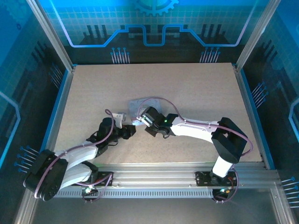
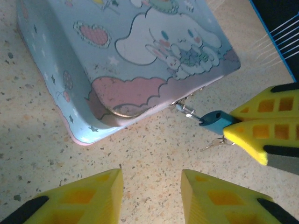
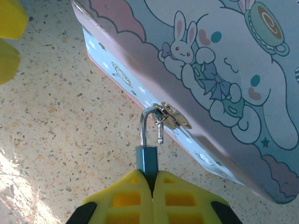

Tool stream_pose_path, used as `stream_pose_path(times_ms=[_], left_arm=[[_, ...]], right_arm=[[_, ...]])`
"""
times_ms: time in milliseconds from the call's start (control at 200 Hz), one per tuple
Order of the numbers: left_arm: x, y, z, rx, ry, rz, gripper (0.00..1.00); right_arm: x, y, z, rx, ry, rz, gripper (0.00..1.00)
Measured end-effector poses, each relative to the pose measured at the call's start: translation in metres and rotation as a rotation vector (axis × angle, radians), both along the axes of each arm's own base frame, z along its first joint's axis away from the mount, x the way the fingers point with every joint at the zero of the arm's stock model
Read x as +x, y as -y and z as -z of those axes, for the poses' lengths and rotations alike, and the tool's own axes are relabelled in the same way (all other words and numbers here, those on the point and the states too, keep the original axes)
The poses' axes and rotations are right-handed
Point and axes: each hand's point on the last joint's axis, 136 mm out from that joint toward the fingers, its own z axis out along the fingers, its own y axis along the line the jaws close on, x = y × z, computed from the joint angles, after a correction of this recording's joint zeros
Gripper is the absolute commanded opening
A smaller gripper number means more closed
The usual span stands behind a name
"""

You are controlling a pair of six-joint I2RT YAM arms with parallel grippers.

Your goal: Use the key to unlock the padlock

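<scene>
My right gripper is shut on the small blue body of the padlock. Its silvery shackle stands open, with the free end out of the body and hooked through the brass clasp of the cartoon tin. In the left wrist view the padlock sits between the right fingers. A tiny silvery key pokes out just below it, and I cannot tell whether it sits in the lock. My left gripper is open over bare table, a short way in front of the tin's corner.
The pale blue cartoon tin lies shut on the speckled table just beyond both grippers. A blue rail borders the table. The left fingers show close to the tin's left side.
</scene>
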Motion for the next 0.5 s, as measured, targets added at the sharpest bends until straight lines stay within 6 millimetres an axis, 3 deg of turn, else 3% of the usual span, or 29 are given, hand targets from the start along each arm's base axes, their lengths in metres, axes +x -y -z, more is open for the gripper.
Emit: stream_pose_path(times_ms=[275, 495], left_arm=[[-0.002, 0.011, 0.027, 0.009, -0.072, 0.026, 0.32], [0.02, 0.016, 0.027, 0.004, -0.069, 0.007, 0.31]], right_arm=[[0.003, -0.001, 0.001, 0.02, -0.022, -0.036, 0.0], [0.016, 0.004, -0.002, 0.067, -0.04, -0.041, 0.0]])
